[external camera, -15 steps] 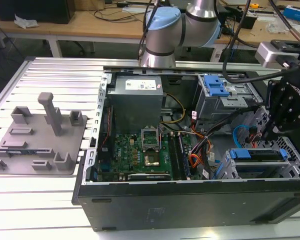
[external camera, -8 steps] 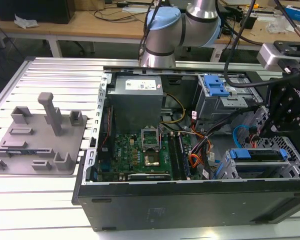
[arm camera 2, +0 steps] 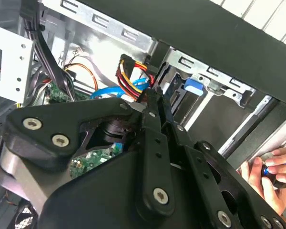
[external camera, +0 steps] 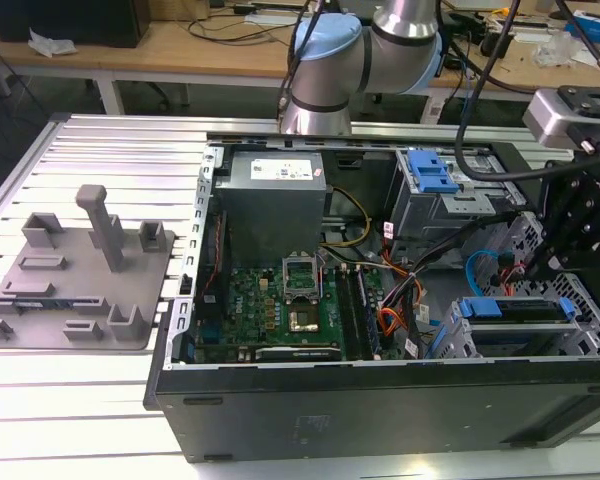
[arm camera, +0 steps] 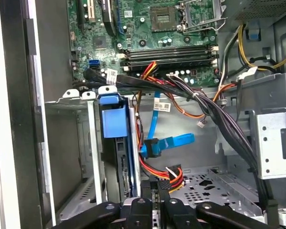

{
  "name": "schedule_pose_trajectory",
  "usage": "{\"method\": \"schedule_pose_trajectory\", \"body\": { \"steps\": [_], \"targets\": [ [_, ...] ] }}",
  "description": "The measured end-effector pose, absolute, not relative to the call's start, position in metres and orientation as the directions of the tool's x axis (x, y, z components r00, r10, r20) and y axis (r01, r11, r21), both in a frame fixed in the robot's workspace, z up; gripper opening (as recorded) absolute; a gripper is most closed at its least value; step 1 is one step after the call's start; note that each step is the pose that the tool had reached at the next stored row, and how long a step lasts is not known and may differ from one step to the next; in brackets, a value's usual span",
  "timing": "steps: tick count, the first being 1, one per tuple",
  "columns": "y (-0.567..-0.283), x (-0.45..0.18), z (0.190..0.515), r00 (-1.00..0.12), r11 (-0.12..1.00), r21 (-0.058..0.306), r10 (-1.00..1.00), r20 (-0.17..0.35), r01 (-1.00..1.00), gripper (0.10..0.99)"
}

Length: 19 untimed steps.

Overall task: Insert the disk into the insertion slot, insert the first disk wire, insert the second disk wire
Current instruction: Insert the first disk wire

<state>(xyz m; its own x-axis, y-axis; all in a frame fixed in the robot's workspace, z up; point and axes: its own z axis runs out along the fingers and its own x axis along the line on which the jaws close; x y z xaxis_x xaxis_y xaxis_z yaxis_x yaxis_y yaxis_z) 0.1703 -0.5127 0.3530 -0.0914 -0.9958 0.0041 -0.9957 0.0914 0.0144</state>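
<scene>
The disk [arm camera: 115, 125], in its bright blue carrier, sits inside the insertion slot [arm camera: 75, 157] of the grey metal cage; in the exterior view the disk [external camera: 515, 308] lies in the cage [external camera: 450, 345] at the case's near right corner. My gripper [arm camera: 158, 190] is just beside the disk's rear end, shut on the black plug of a red, yellow and black disk wire [arm camera: 174, 174]. In the second wrist view the gripper [arm camera 2: 151, 98] reaches toward that wire bundle [arm camera 2: 129, 71]. A blue disk wire [arm camera: 168, 142] hangs loose close by, its plug free.
The open computer case [external camera: 380, 400] holds a motherboard [external camera: 270, 305] and power supply [external camera: 272, 195]. Thick black cable bundles [arm camera: 214, 119] cross beside the gripper. A taller bay with a blue latch [external camera: 432, 172] stands behind. A person's hands hold a small dark device beyond the case. A grey fixture [external camera: 75, 270] lies at the exterior view's left.
</scene>
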Motion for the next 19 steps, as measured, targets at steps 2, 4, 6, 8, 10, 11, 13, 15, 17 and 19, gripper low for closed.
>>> {"method": "schedule_pose_trajectory", "body": {
  "steps": [2, 4, 6, 8, 10, 11, 13, 15, 17, 19],
  "targets": [
    [-0.515, 0.167, 0.353, -0.091, 0.091, 0.014, -0.996, 0.004, -0.996, 0.165],
    [-0.518, 0.167, 0.353, -0.091, 0.091, 0.014, -0.996, 0.004, -0.996, 0.165],
    [-0.522, 0.167, 0.353, -0.089, 0.089, 0.014, -0.996, 0.004, -0.996, 0.165],
    [-0.526, 0.167, 0.353, -0.073, 0.073, 0.013, -0.997, 0.004, -0.997, 0.165],
    [-0.527, 0.167, 0.353, -0.065, 0.065, 0.013, -0.998, 0.004, -0.998, 0.165],
    [-0.527, 0.167, 0.353, -0.065, 0.065, 0.013, -0.998, 0.004, -0.998, 0.165],
    [-0.527, 0.167, 0.353, -0.065, 0.065, 0.013, -0.998, 0.004, -0.998, 0.165],
    [-0.527, 0.167, 0.353, -0.065, 0.065, 0.013, -0.998, 0.004, -0.998, 0.165],
    [-0.526, 0.17, 0.353, -0.078, 0.078, 0.013, -0.997, 0.004, -0.997, 0.165],
    [-0.526, 0.17, 0.353, -0.08, 0.08, 0.013, -0.997, 0.004, -0.997, 0.165]
  ]
}}
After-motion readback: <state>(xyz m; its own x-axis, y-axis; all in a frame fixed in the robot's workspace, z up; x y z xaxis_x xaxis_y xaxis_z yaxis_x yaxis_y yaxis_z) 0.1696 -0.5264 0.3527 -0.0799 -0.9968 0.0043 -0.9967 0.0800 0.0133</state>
